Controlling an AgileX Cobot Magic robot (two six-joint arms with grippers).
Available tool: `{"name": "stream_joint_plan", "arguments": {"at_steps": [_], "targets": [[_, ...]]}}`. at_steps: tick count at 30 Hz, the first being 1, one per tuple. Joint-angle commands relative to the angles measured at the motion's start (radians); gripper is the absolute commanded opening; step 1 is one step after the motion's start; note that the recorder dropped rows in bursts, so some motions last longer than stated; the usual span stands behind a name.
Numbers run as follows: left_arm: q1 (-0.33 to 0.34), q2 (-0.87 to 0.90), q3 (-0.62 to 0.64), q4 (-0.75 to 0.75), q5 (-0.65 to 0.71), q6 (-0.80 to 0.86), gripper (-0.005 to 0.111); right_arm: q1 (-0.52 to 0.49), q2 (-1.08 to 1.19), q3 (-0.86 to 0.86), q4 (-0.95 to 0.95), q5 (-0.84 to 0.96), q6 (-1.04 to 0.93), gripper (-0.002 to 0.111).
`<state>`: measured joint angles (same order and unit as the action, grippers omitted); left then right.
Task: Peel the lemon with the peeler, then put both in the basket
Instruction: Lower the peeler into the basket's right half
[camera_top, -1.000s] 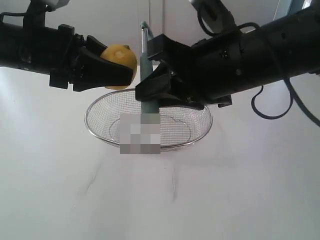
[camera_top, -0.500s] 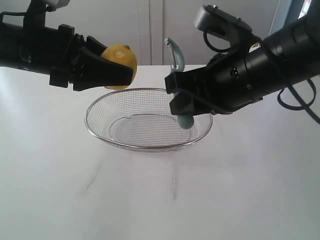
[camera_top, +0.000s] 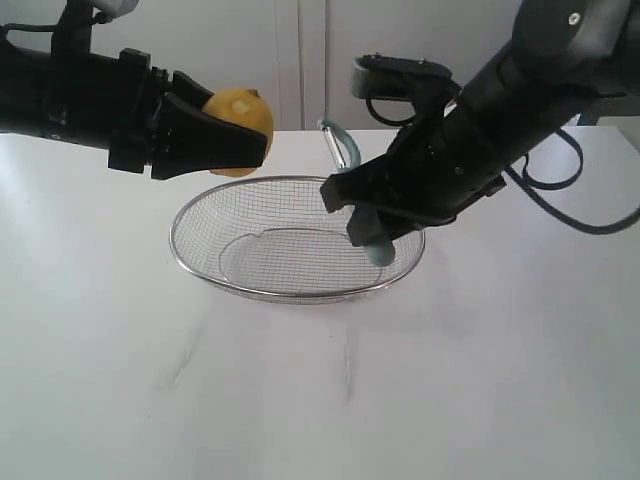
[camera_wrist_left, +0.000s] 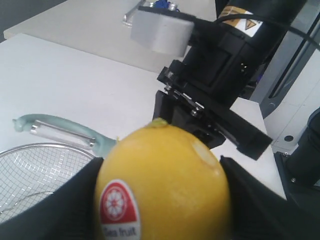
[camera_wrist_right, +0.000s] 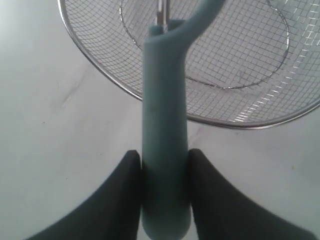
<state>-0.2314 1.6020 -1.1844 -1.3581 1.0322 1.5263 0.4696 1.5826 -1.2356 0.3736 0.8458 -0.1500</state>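
Note:
My left gripper (camera_top: 225, 135) is shut on the yellow lemon (camera_top: 243, 118), holding it in the air above the far left rim of the wire basket (camera_top: 200, 262). In the left wrist view the lemon (camera_wrist_left: 175, 190) fills the space between the fingers and bears a red sticker. My right gripper (camera_top: 368, 225) is shut on the teal handle of the peeler (camera_top: 342, 148), over the basket's right side. The peeler (camera_wrist_right: 165, 130) has its blade head pointing over the mesh of the basket (camera_wrist_right: 240, 65).
The basket stands on a white table (camera_top: 300, 400). A white wall with cabinet seams lies behind the table. The left gripper's black finger (camera_wrist_left: 220, 55) hangs close in front of the lemon.
The right arm has swung away from the lemon to the right and tilted down, carrying the peeler lower over the basket's right side. The left gripper and lemon have stayed put.

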Motion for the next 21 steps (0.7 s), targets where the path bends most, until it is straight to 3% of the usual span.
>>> {"name": "stream_joint_plan", "arguments": {"at_steps": [1,14,21], "targets": [[-0.003,-0.007,-0.002,-0.023,0.012,-0.008,0.000,-0.005,0.063,-0.071,-0.071,0.066,0.002,0.000],[-0.003,-0.007,-0.002,-0.023,0.010,-0.008,0.000,-0.013,0.247,-0.262,-0.299,0.209,0.022,0.000],[-0.003,-0.007,-0.002,-0.023,0.010,-0.008,0.000,-0.013,0.341,-0.374,-0.324,0.267,0.020,0.000]]}}
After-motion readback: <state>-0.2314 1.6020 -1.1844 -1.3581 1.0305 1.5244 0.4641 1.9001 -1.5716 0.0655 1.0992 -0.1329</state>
